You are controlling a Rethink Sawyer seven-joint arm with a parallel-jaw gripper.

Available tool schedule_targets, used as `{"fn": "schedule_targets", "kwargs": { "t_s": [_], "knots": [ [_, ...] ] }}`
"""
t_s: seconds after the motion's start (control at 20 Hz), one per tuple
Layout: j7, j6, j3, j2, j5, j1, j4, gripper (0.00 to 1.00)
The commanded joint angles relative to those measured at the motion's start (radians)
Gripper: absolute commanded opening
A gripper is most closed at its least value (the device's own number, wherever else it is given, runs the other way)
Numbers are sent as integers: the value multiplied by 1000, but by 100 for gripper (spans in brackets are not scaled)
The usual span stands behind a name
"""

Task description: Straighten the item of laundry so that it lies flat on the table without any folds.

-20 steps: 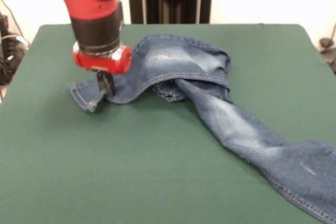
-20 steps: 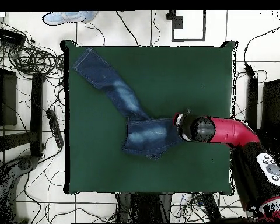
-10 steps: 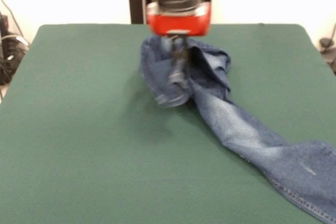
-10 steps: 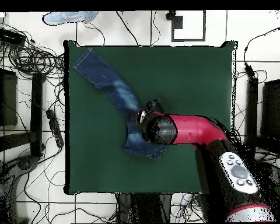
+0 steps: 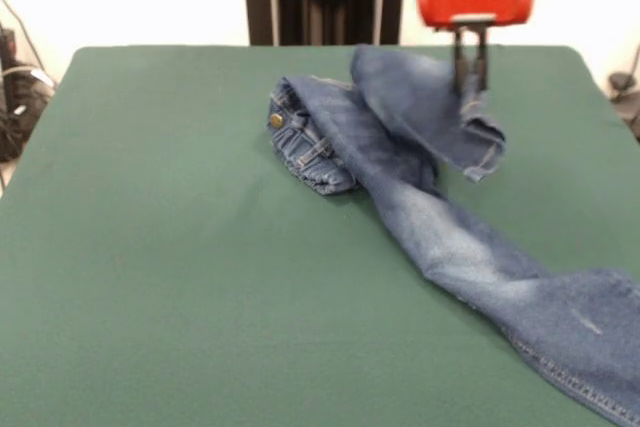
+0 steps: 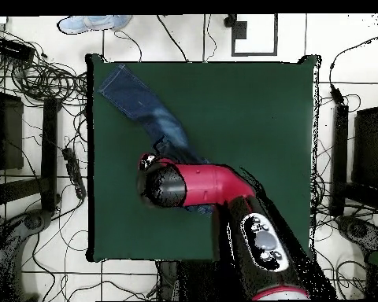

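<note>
- We see the gripper (image 5: 470,75) hanging from the red wrist at the top right of the front view, fingers (image 5: 461,62) pinched shut on denim.
- The jeans (image 5: 430,217) are not flat: one leg is lifted off the table (image 5: 180,277) by the gripper, swung clear to the right of the waist in the front view, hem (image 5: 485,159) dangling free in the air just below the fingers.
- Waist part sits bunched on the cloth toward the far middle of the table; we see the brass button (image 5: 276,120) and the gathered waistband (image 5: 310,152) facing left in the front view.
- The other leg lies stretched on the table, running from the bunch down to the near right corner in the front view, with its end cut off by the picture edge.
- Pale faded patches show along that stretched leg.
- In the overhead view the red arm (image 6: 212,185) covers the waist area; only the long leg (image 6: 137,102) shows, pointing to the upper left table corner.
- We cannot see the gripper itself from overhead; the black wrist end (image 6: 161,186) hides it.
- Cables (image 6: 42,79) lie on the floor left of the table in the overhead view.
</note>
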Motion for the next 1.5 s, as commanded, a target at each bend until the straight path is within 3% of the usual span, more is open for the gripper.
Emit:
{"fn": "schedule_targets", "kwargs": {
  "t_s": [0.05, 0.35, 0.55, 1.05, 1.5],
  "knots": [
    [383, -108, -98, -9, 125, 127, 169, 0],
    [482, -220, -174, 30, 214, 247, 205, 0],
    [548, -193, -241, 25, 287, 338, 220, 0],
    [613, -221, -197, 23, 433, 414, 251, 0],
    [656, -171, -247, 21, 543, 550, 212, 0]
  ]
}}
